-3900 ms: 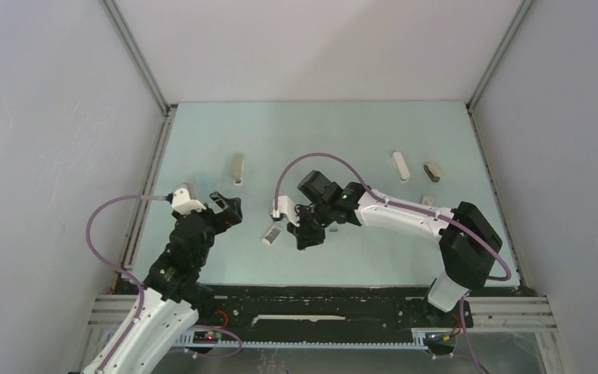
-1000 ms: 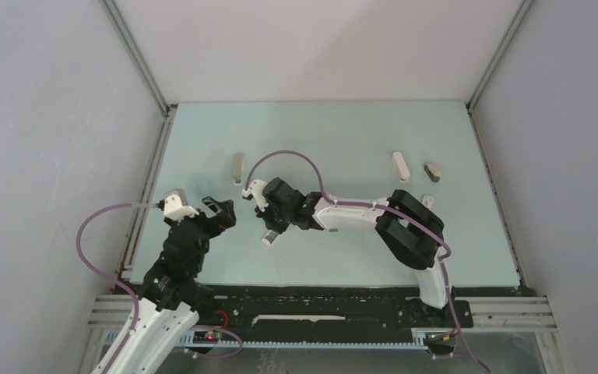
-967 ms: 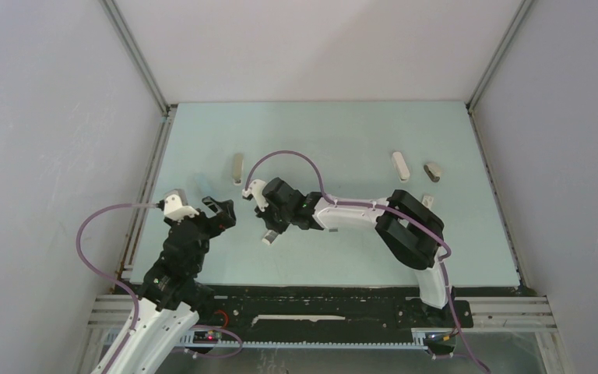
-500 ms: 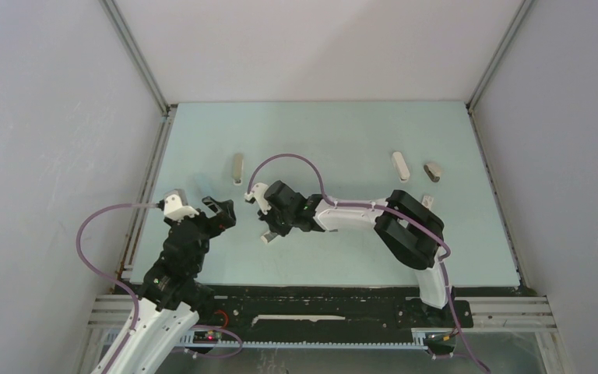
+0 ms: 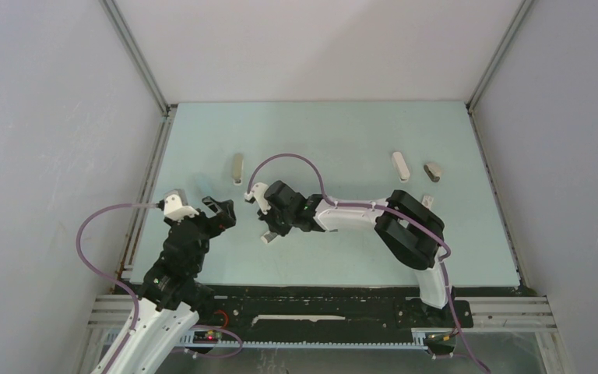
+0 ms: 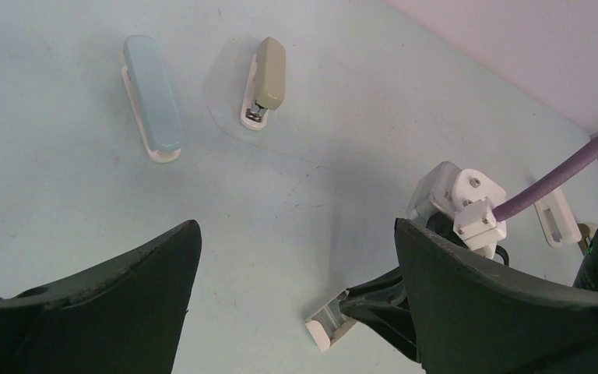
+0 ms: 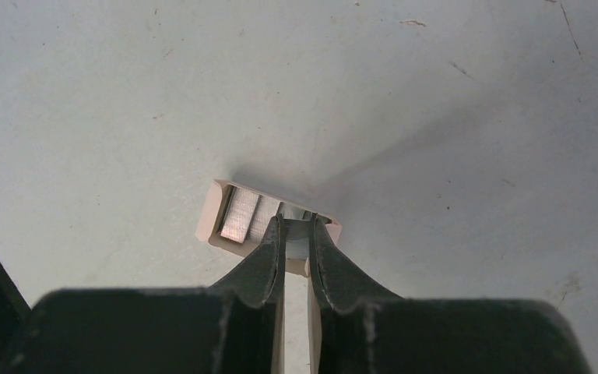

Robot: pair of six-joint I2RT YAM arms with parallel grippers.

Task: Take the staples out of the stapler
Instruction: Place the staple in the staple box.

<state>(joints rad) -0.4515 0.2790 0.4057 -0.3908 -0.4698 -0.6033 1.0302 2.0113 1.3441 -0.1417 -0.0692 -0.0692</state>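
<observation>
A small white box [image 7: 212, 212] lies on the pale blue table, with silvery-grey staples [image 7: 241, 214] lying in it as strips. My right gripper [image 7: 296, 219] reaches into the box from the near side, its fingers closed to a narrow gap on one staple strip [image 7: 296, 241]. From above, the right gripper [image 5: 271, 227] sits over the box [image 5: 266, 238]. My left gripper [image 6: 297, 227] is wide open and empty, held above the table left of the box [image 6: 328, 324]; from above it [image 5: 222, 210] is at the left.
A blue stapler [image 6: 152, 97] and an olive stapler [image 6: 269, 78] lie at the far left. A white stapler [image 5: 400, 166] and a brownish one [image 5: 433, 171] lie at the far right. A small pale object [image 5: 428, 200] lies near them. Walls enclose the table.
Since 3.9 s ago my right gripper has swung left onto the small box and my left arm has drawn back a little. Over the last second almost nothing has moved.
</observation>
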